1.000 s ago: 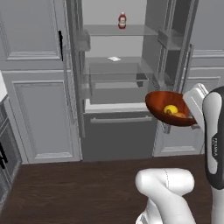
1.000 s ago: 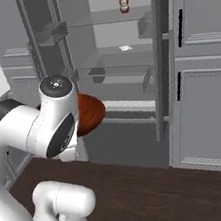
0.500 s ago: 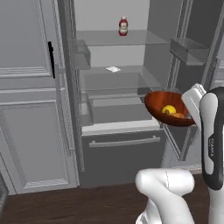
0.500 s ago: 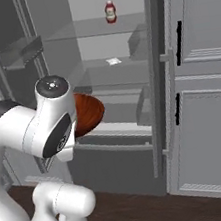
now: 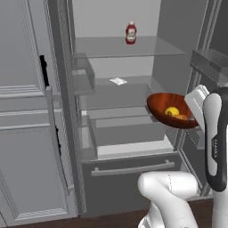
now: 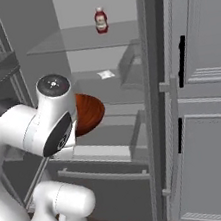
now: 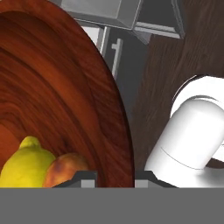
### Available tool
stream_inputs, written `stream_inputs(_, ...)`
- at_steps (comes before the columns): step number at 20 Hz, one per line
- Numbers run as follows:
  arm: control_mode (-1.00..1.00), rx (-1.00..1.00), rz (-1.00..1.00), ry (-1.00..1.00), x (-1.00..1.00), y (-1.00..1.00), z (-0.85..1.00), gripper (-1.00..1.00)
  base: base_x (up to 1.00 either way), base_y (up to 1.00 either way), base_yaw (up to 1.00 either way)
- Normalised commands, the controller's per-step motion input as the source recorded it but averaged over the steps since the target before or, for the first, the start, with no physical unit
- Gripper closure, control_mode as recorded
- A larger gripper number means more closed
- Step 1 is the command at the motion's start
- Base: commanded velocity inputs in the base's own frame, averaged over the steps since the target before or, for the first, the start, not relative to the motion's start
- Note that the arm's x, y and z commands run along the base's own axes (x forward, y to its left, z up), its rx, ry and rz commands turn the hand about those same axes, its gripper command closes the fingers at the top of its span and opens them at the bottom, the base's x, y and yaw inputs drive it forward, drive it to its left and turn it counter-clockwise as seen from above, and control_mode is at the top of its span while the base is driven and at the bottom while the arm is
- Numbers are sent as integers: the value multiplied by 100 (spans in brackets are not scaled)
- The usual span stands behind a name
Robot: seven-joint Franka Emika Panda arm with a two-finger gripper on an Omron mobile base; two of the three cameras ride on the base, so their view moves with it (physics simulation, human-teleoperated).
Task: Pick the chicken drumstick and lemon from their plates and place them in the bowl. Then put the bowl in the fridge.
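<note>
Open before the arm, the fridge point(image 5: 120, 89) awaits the stiff, glossy bowl point(image 5: 171, 110), rim pinched by the gripper point(image 7: 114, 177), its lemon point(image 5: 172, 111) and drumstick point(image 7: 65, 169) apt to roll.

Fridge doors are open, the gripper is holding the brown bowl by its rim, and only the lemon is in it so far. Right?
Not quite. The bowl carries both the lemon and the chicken drumstick; the hand view shows them side by side. The rest holds: the fridge stands open and the gripper is shut on the bowl's rim.
</note>
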Motion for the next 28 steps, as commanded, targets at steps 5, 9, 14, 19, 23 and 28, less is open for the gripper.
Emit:
stream_inputs(5, 100, 0, 0, 0, 0, 0, 0, 100, 42, 10, -5)
stream_inputs(9, 100, 0, 0, 0, 0, 0, 0, 100, 40, 11, -4)
stream_inputs(14, 100, 0, 0, 0, 0, 0, 0, 100, 91, 21, -6)
stream_inputs(19, 100, 0, 0, 0, 0, 0, 0, 100, 69, 22, -3)
stream_inputs(23, -100, 0, 0, -1, 1, 0, -24, 100, 7, 6, 0)
stream_inputs(28, -100, 1, 0, -5, 56, 5, -77, 100, 0, 0, 0)
